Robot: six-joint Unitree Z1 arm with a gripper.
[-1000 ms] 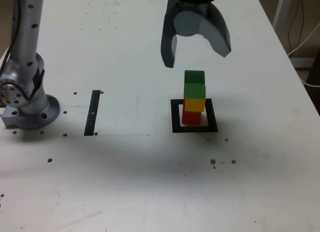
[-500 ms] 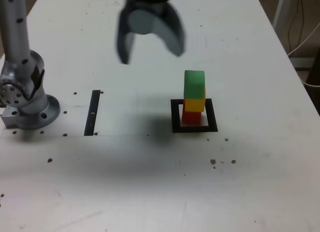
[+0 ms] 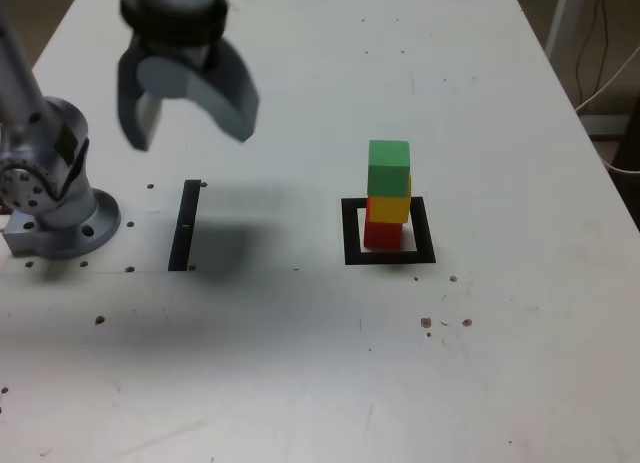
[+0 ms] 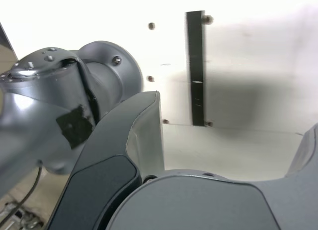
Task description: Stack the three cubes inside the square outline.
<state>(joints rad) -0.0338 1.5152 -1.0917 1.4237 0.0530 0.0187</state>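
The three cubes stand as one upright tower: the red cube (image 3: pixel 381 232) at the bottom, the yellow cube (image 3: pixel 388 206) on it, the green cube (image 3: pixel 389 168) on top. The tower rests inside the square outline (image 3: pixel 351 233), right of centre in the exterior view. My gripper (image 3: pixel 190 138) hangs open and empty above the table far over toward the exterior view's left, well apart from the tower. In the wrist view my gripper (image 4: pixel 228 135) with its dark fingers (image 4: pixel 144 130) and the arm's base show; the cubes are out of that view.
The arm's grey base (image 3: pixel 50 198) sits at the exterior view's left edge and shows in the wrist view as the base (image 4: pixel 59 101). A thin black strip (image 3: pixel 185 225) lies beside it, also the strip (image 4: pixel 196 66). Small screws dot the white table (image 3: pixel 320 363). Cables hang at far right.
My open gripper has swung from just above the tower across to the exterior view's left, near the base. The tower has not moved.
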